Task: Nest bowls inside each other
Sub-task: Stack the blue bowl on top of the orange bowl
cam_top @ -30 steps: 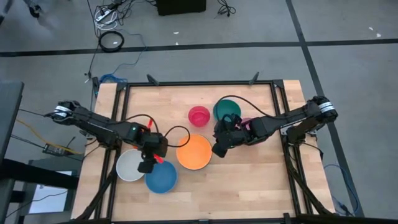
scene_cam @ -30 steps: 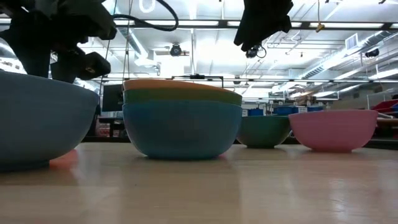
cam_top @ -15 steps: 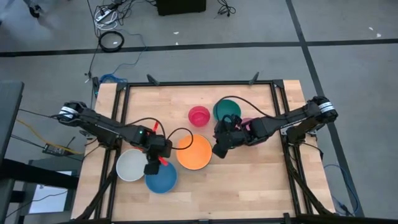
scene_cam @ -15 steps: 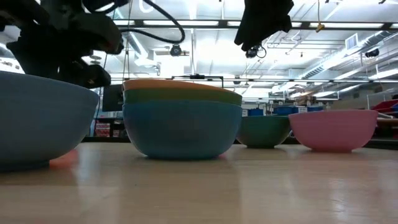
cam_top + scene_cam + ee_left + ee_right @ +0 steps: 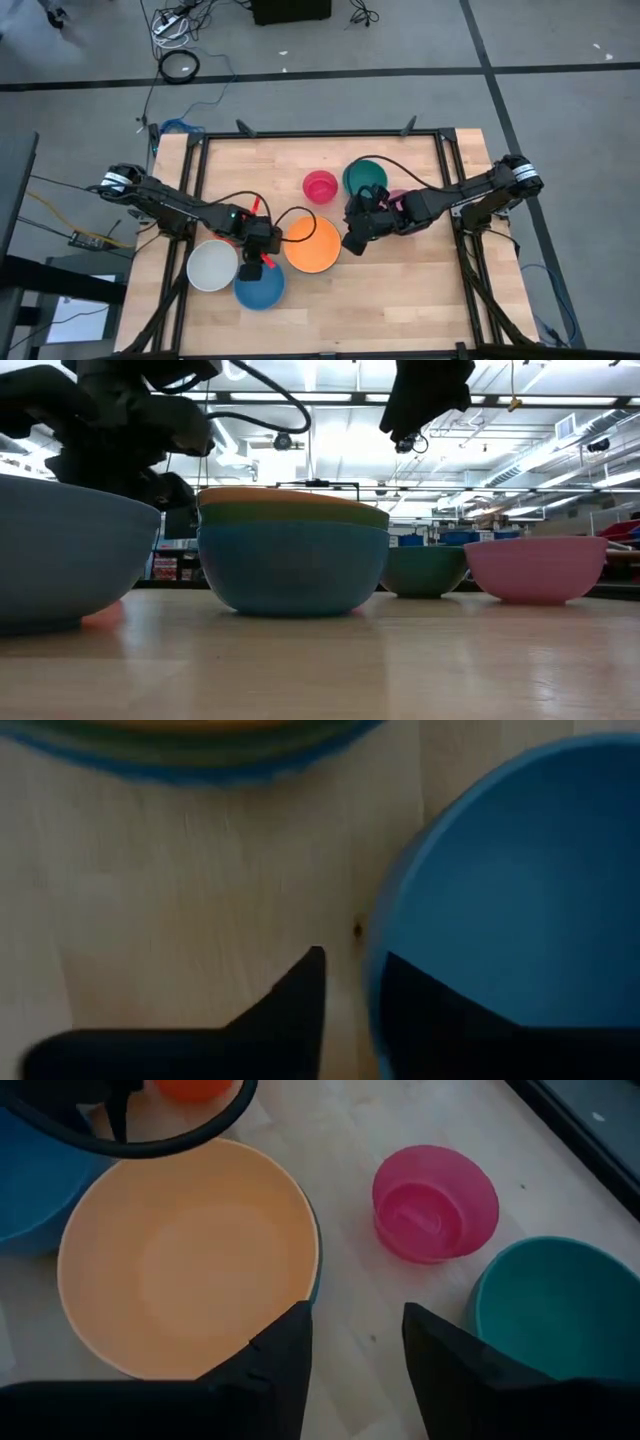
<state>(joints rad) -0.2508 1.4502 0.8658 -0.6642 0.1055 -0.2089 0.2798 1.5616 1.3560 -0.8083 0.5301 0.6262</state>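
Observation:
A blue bowl (image 5: 262, 288) stands near the table's front left, beside a white bowl (image 5: 210, 266). My left gripper (image 5: 254, 264) points down over the blue bowl's far rim (image 5: 375, 970), closing, one finger inside and one outside. An orange bowl (image 5: 312, 243) sits nested in a green and a blue one (image 5: 290, 555) at mid-table. My right gripper (image 5: 355, 1350) hangs open above the wood by that stack's right side, holding nothing. Farther back stand a pink bowl (image 5: 320, 186) and a teal bowl (image 5: 365, 175). My left gripper comes from above, pointing down, astride the blue bowl's far rim (image 5: 375, 970). Bare wood shows between the outer finger (image 5: 300, 1010) and the rim. Whether the inner finger (image 5: 450, 1020) touches the bowl's wall, I cannot tell. The bowl rests on the table.
A small red-orange bowl (image 5: 195, 1088) stands near the left arm. A mauve bowl (image 5: 396, 194) shows partly under the right arm. Bare wood (image 5: 390, 300) lies along the table's front right. Black frame posts (image 5: 445, 150) run along the table's sides.
My left gripper has gone toward the table's right edge and down, onto the far rim of the blue bowl. The bowls have kept their places.

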